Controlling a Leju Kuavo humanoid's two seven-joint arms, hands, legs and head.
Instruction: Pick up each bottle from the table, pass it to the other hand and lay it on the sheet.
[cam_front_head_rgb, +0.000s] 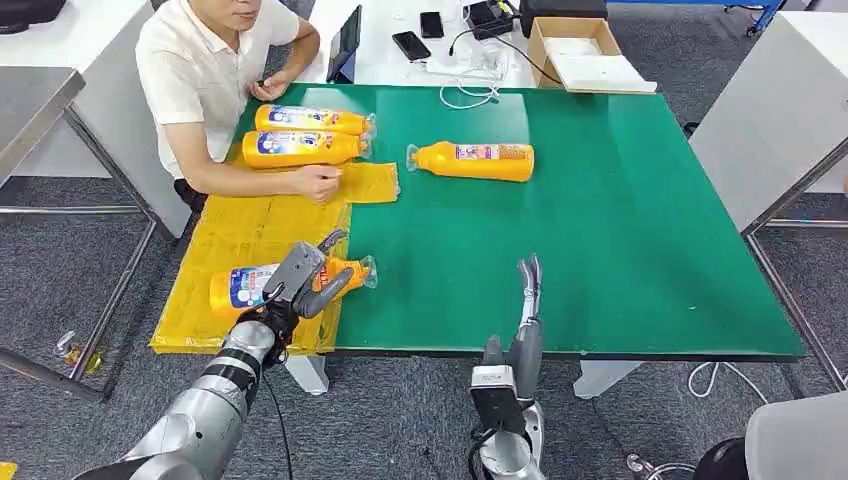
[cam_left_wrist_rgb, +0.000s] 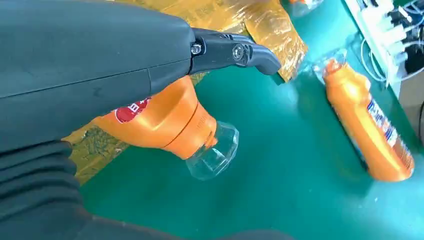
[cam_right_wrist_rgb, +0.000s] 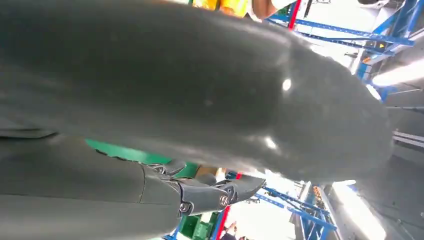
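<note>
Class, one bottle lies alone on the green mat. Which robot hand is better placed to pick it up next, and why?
The right hand: it is open, and the lone bottle lies ahead of it. The left hand is open over a bottle at the sheet.

Bottles (cam_front_head_rgb: 474, 160) glossy orange plastic with clear plastic caps (cam_left_wrist_rgb: 214, 151) and printed labels. Sheet (cam_front_head_rgb: 235, 240) yellow, crinkled, shiny film. Table (cam_front_head_rgb: 640, 220) topped with matt green mat. Left hand (cam_front_head_rgb: 305, 280) smooth matt grey plastic cover; arm (cam_front_head_rgb: 205, 410) brushed silver metal. Floor (cam_front_head_rgb: 60, 290) rough grey carpet. Cardboard box (cam_front_head_rgb: 580, 50) matt brown.
</note>
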